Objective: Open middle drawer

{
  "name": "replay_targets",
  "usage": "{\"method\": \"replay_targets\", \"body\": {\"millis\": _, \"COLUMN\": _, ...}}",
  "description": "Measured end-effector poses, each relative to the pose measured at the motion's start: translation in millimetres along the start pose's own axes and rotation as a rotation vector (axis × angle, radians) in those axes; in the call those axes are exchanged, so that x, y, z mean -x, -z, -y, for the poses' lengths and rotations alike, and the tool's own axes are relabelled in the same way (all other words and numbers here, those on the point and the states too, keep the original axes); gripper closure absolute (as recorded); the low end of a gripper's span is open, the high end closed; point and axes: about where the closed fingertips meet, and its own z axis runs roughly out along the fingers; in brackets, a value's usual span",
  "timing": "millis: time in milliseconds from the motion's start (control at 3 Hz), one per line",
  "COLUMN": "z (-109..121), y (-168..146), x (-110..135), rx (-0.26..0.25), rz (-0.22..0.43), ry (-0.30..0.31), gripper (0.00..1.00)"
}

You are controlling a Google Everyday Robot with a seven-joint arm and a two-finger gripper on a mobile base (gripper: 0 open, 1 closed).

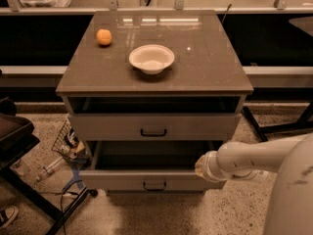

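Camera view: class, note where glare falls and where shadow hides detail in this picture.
Camera view: bright glare streaks lie on the cabinet top behind the bowl. Camera view: deep shadow fills the inside of the pulled-out middle drawer and of the top drawer. Camera view: the gripper, at the middle drawer's right front corner, is lit pale.

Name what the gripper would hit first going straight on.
Probably the right end of the pulled-out middle drawer: the gripper, low at the right of the cabinet, points left at it. Depth is unclear, so they may be touching.
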Motion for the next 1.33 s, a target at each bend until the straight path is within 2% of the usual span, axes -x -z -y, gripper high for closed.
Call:
{"method": "replay_targets", "body": {"millis": 333, "z": 37, "y": -15, "x": 5, "rx": -0.013, "rz": 0.04, "ry": 0.03, "gripper": 1.0}}
{"method": "replay_targets", "body": {"millis": 667, "z": 60, "y": -44, "x": 7, "rx": 0.011, "rz": 0.089, "ry": 0.044, "gripper": 1.0}}
{"method": "replay_targets", "body": {"millis": 1000, "z": 74, "y": -78, "x": 13, "rx": 0.048, "rz": 0.135, "ry": 0.038, "gripper": 1.0}}
{"method": "replay_targets", "body": {"millis": 1333, "z": 67, "y": -76, "x": 14, "rx": 0.048, "rz": 0.135, "ry": 0.038, "gripper": 1.0}}
